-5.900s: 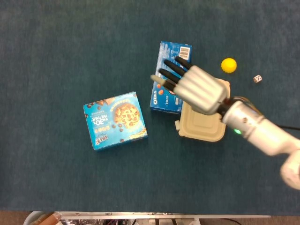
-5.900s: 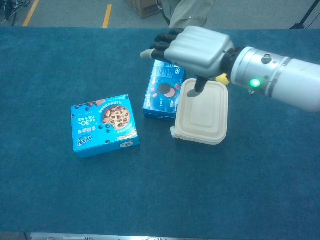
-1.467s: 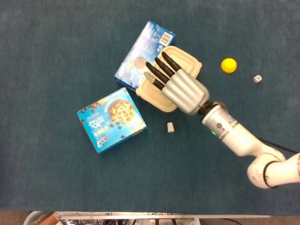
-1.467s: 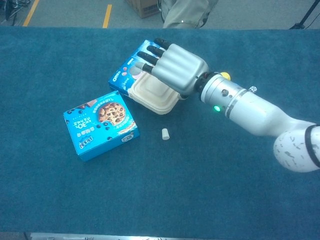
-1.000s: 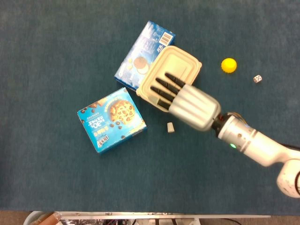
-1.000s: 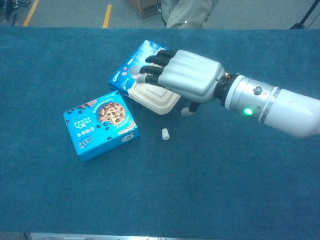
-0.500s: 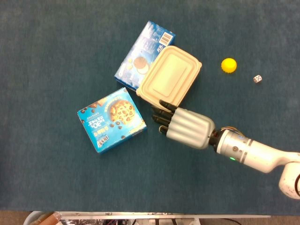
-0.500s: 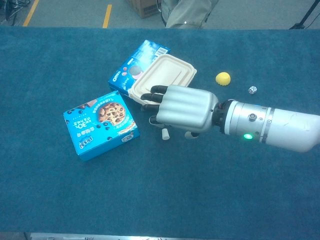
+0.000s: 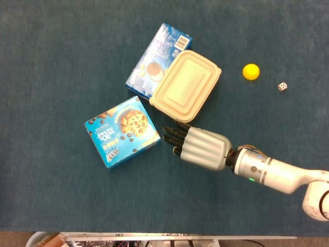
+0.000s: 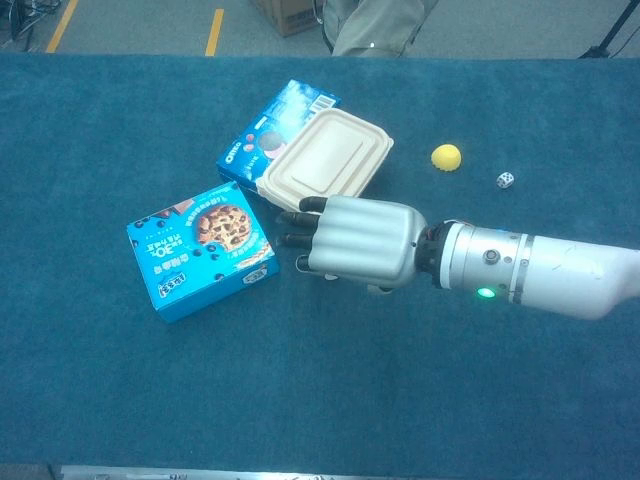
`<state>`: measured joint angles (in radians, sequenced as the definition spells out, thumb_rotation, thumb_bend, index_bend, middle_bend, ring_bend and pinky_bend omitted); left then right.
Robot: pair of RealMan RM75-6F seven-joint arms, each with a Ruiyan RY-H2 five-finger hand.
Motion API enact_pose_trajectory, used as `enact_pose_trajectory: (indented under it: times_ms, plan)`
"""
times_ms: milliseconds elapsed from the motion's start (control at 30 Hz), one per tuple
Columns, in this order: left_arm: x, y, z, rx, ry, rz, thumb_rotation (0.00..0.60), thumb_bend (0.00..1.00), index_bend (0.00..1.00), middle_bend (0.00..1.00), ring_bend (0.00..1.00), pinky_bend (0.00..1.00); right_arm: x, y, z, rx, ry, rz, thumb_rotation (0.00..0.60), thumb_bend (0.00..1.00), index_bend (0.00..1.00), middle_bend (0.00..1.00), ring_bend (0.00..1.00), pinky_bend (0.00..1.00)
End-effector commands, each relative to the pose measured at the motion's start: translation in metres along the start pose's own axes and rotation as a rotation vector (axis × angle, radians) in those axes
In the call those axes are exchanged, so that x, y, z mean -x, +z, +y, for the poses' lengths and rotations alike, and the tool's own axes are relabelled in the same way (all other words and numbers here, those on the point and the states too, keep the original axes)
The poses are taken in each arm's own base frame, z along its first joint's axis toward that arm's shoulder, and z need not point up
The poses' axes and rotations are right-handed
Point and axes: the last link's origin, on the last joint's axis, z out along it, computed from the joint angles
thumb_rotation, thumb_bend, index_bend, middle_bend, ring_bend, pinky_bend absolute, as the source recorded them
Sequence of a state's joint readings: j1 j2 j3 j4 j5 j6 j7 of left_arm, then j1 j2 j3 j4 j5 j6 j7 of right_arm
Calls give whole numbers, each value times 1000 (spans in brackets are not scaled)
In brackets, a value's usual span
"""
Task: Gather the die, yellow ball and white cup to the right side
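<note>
My right hand (image 9: 203, 147) (image 10: 360, 242) lies palm down low over the table, its dark fingers stretched left and apart. It covers the spot where the small white cup stood, and the cup is hidden in both views. The yellow ball (image 9: 251, 71) (image 10: 446, 156) rests on the cloth at the far right. The white die (image 9: 281, 86) (image 10: 505, 180) lies just right of the ball. Both are well clear of the hand. My left hand appears in neither view.
A cream lidded food container (image 9: 185, 86) (image 10: 325, 160) sits just beyond the fingers, against a blue Oreo box (image 9: 157, 56) (image 10: 265, 130). A blue cookie box (image 9: 125, 131) (image 10: 200, 250) lies close to the left of the fingertips.
The right hand came off the cream container, swung down and toward me, and now covers the white cup that stood in plain sight a second ago. The ball and die stayed put.
</note>
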<state>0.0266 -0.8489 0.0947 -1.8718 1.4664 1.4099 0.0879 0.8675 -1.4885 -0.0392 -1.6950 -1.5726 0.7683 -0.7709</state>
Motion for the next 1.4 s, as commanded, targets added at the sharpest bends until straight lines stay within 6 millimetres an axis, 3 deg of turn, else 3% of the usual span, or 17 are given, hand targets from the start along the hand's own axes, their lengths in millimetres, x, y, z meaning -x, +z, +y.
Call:
enact_pose_trajectory:
  times_ms: [33, 267, 1100, 1200, 1400]
  plan:
    - [0, 1, 1, 5, 0, 0, 501, 293, 334, 380, 329, 183, 3, -4, -2, -19, 41, -23, 600, 15, 446, 242, 138, 283]
    - [0, 0, 2, 7, 2, -3, 499, 293, 334, 380, 329, 183, 12, -5, 0, -27, 101, -79, 600, 87, 446, 284, 175, 331]
    - [1, 0, 1, -3, 2, -7, 501, 294, 334, 380, 329, 183, 32, 0, 4, -6, 142, -151, 600, 94, 445, 311, 209, 333]
    - [0, -1, 0, -3, 1, -6, 500, 293, 334, 380, 329, 183, 30, -8, 8, 5, 130, -148, 600, 98, 441, 317, 229, 345]
    - [2, 0, -2, -9, 1, -9, 498, 293, 334, 380, 329, 183, 21, -46, 26, 65, 120, -139, 600, 112, 432, 337, 268, 382]
